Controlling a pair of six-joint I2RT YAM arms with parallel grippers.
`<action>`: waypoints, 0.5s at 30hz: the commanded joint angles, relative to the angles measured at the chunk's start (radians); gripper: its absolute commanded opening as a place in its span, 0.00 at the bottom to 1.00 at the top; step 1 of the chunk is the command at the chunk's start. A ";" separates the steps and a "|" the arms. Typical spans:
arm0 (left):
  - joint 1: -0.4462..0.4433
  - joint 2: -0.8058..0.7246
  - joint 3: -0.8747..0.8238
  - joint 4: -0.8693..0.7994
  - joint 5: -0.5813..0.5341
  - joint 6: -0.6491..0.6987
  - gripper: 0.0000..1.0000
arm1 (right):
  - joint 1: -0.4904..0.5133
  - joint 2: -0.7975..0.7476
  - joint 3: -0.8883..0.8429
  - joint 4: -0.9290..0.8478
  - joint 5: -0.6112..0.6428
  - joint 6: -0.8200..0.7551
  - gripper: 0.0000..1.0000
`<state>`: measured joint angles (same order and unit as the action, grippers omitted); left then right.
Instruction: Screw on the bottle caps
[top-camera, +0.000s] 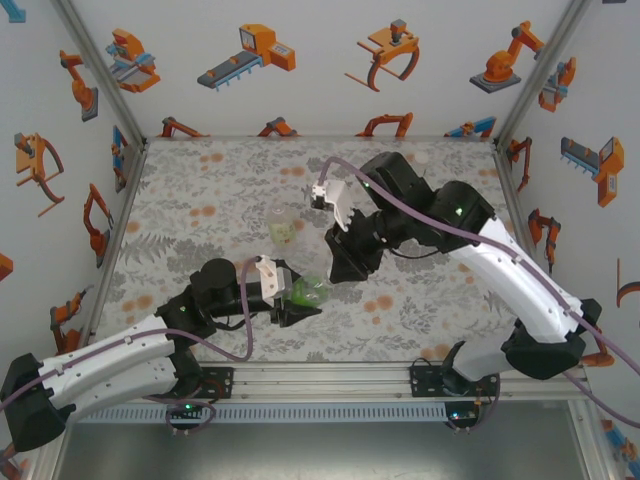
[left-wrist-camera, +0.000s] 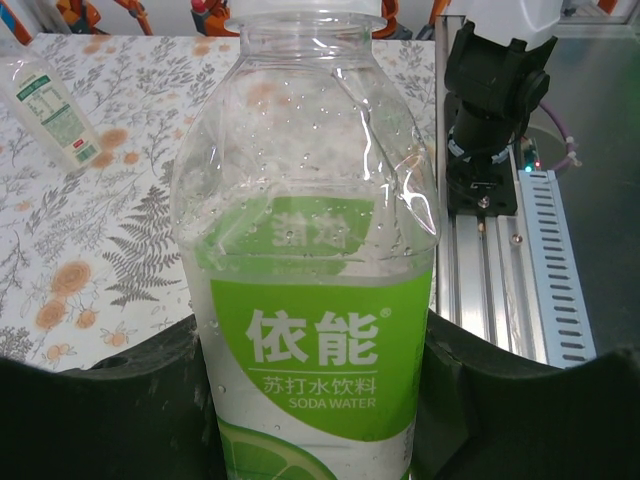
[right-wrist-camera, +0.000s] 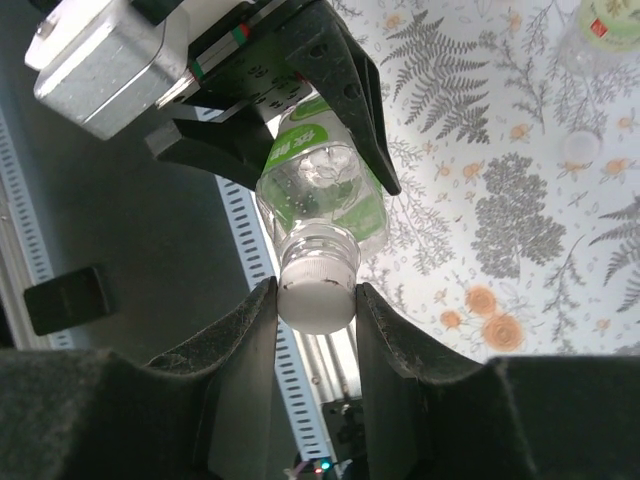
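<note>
Right claw (right-wrist-camera: 315, 300): clenched on the white cap (right-wrist-camera: 318, 292), with a dark pad pressed to each side of it.
Cap: sits on the neck of the green-labelled bottle (left-wrist-camera: 315, 250), right between the right claw's tips. I can't tell how far it is threaded on.
Left claw (left-wrist-camera: 315, 400): grasping that same bottle around its labelled body, a black finger (left-wrist-camera: 100, 400) on either side. The lower edge of the view cuts both fingers off.
Bottle: it runs from the left claw's grip straight to the right claw's tips. From above the two claws hide most of it and just a green patch peeks out.
Second bottle (left-wrist-camera: 50, 105): well apart from the left claw, ahead and to its left on the floral mat (left-wrist-camera: 120, 230). Its top is cut off.
Pale disc (right-wrist-camera: 578, 147): on the mat, well off to the right claw's right. It is too faint to name.
Aluminium rail (left-wrist-camera: 500, 270): just right of the left claw.
</note>
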<state>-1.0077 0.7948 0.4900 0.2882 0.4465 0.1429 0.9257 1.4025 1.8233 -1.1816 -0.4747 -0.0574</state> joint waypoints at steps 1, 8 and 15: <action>-0.001 0.001 0.044 0.075 0.001 -0.019 0.00 | 0.016 -0.035 -0.038 0.048 -0.015 -0.080 0.20; -0.002 0.003 0.047 0.083 0.008 -0.019 0.00 | 0.016 -0.083 -0.120 0.129 -0.060 -0.129 0.19; -0.002 0.008 0.051 0.075 0.076 -0.006 0.00 | 0.016 -0.155 -0.209 0.223 -0.080 -0.191 0.15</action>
<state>-1.0077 0.8059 0.4900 0.2974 0.4728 0.1429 0.9276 1.2675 1.6409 -1.0111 -0.5087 -0.2005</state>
